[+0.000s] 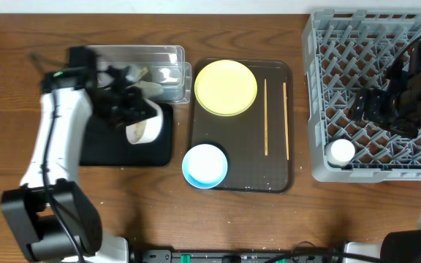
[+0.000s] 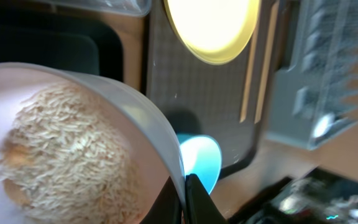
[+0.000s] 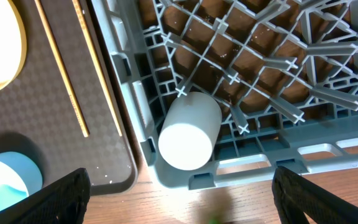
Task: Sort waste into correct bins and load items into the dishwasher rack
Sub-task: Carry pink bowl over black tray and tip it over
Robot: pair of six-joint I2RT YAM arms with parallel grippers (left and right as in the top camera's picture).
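My left gripper [image 1: 134, 117] is shut on the rim of the beige bowl [image 1: 143, 128] and holds it tilted on its side above the black tray [image 1: 101, 152]. In the left wrist view the fingers [image 2: 188, 200] pinch the bowl wall [image 2: 135, 118], and white rice [image 2: 61, 155] lies inside. The clear tub [image 1: 168, 55] stands behind the tray. My right gripper [image 1: 371, 106] is open and empty over the grey rack [image 1: 320, 88]; its fingers [image 3: 182, 199] spread wide above the white cup [image 3: 190, 130], which lies in the rack's front corner [image 1: 340, 151]. I cannot make out the wrapper.
The dark brown serving tray [image 1: 243, 179] holds the yellow plate [image 1: 226, 88], the light blue bowl [image 1: 205, 165] and two chopsticks [image 1: 266, 117] lying side by side. Bare wooden table lies in front of the trays and the rack.
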